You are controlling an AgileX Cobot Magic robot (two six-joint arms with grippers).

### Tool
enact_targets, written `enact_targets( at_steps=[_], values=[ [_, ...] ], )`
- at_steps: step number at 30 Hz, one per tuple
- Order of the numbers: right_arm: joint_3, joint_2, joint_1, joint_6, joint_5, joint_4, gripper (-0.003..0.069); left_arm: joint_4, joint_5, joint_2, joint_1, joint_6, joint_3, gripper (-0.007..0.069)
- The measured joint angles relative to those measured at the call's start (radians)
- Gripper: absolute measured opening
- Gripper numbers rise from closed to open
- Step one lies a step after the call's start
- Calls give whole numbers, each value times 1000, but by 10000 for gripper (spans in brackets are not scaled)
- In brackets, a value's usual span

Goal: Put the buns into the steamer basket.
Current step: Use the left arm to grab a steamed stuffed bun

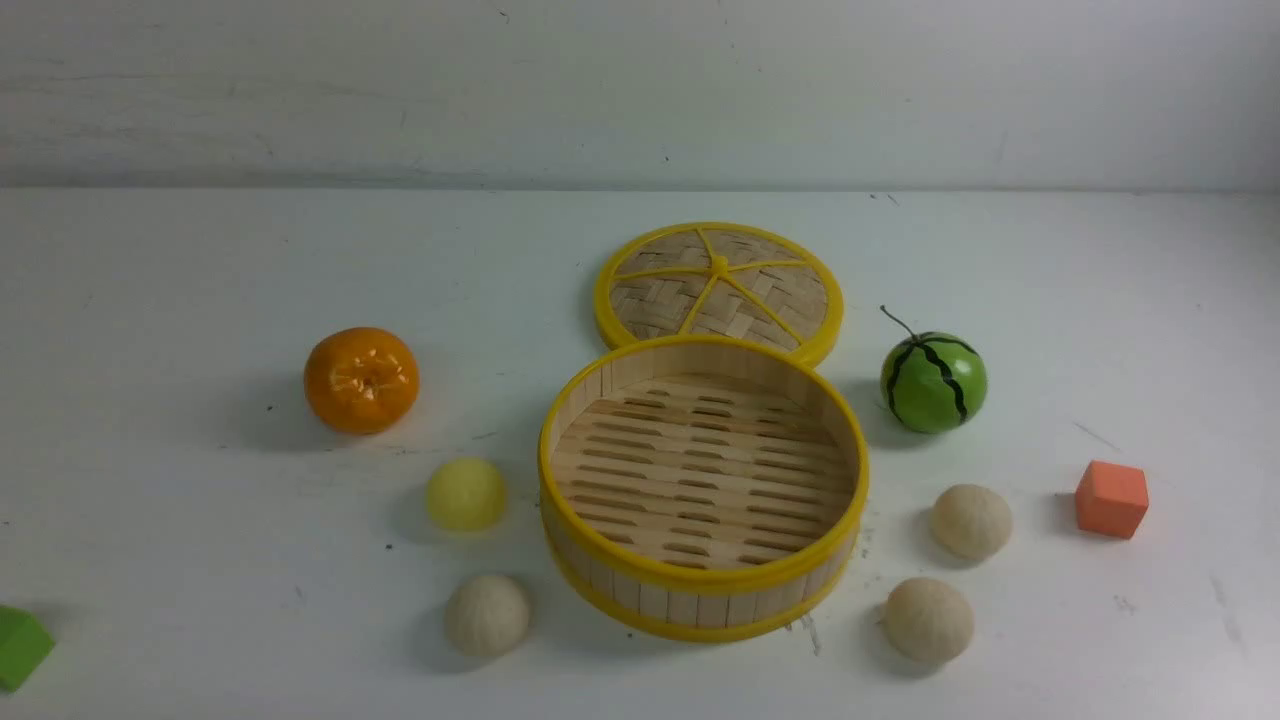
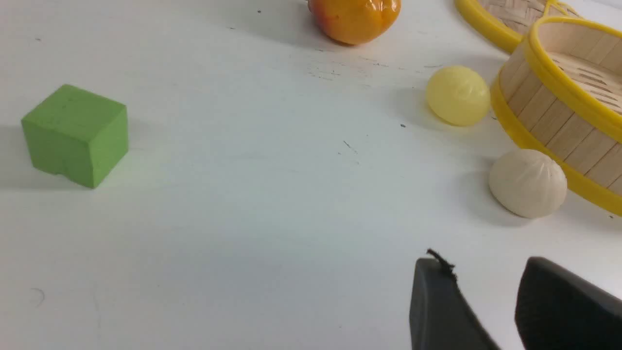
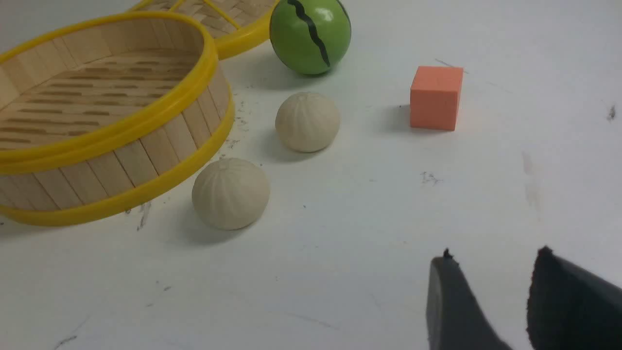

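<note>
Both jaws narrowly parted, seemingly empty

The desk (image 1: 200,560) holds four buns: three are cream-white, with one cream-white bun (image 1: 487,615) toward the near edge left of the middle and two toward the right edge, a farther cream-white bun (image 1: 970,521) and a nearer cream-white bun (image 1: 928,619), plus one pale yellow bun (image 1: 465,494). There is one steamer basket (image 1: 690,600), one woven lid (image 1: 720,285), one orange (image 1: 361,380) and one watermelon ball (image 1: 933,382). Blocks number two: one green block (image 1: 20,645) at the near left corner and one orange cube (image 1: 1111,498) by the right edge.
</note>
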Motion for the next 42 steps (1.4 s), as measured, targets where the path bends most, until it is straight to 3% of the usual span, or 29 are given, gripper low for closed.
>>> enact_targets(
  at_steps=[23,29,31,37,42],
  values=[
    [0,0,0,0,0,0,239,4,7,0,1,0,0,237],
    [0,0,0,0,0,0,239,28,-51,0,1,15,0,237],
    [0,0,0,0,0,0,239,-31,-95,0,1,-13,0,237],
    [0,0,0,0,0,0,239,-368,-214,0,1,-222,0,237],
    [0,0,0,0,0,0,239,-468,-257,0,1,-258,-6,218]
  ],
)
